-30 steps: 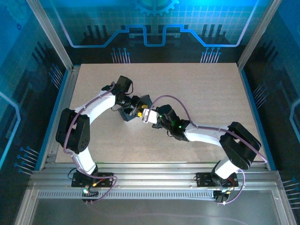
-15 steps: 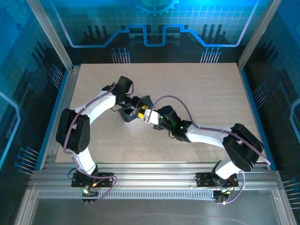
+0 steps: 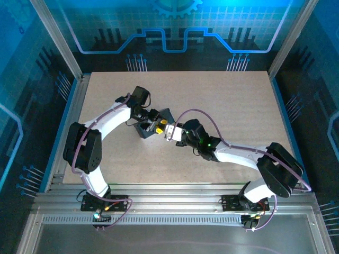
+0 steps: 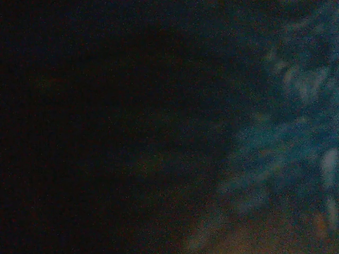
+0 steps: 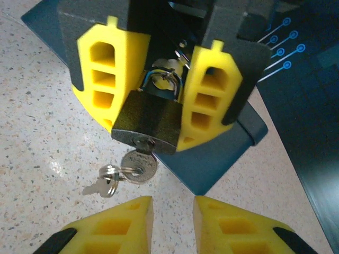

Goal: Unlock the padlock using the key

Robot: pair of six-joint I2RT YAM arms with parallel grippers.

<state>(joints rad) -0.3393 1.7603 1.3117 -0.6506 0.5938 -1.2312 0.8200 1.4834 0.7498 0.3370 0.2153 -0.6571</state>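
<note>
Dark padlock (image 5: 150, 120) clamped in left jaws, key (image 5: 139, 165) in its keyhole, right jaws parted, empty.

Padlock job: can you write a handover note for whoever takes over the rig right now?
Left gripper: shut on the padlock, keyhole facing down.
Right gripper: open, fingers just short of the key, holding nothing.
The key sits in the keyhole; a spare key hangs from its ring.
Done: key inserted.
Left: grip the key and turn it; the shackle looks still seated.
</note>
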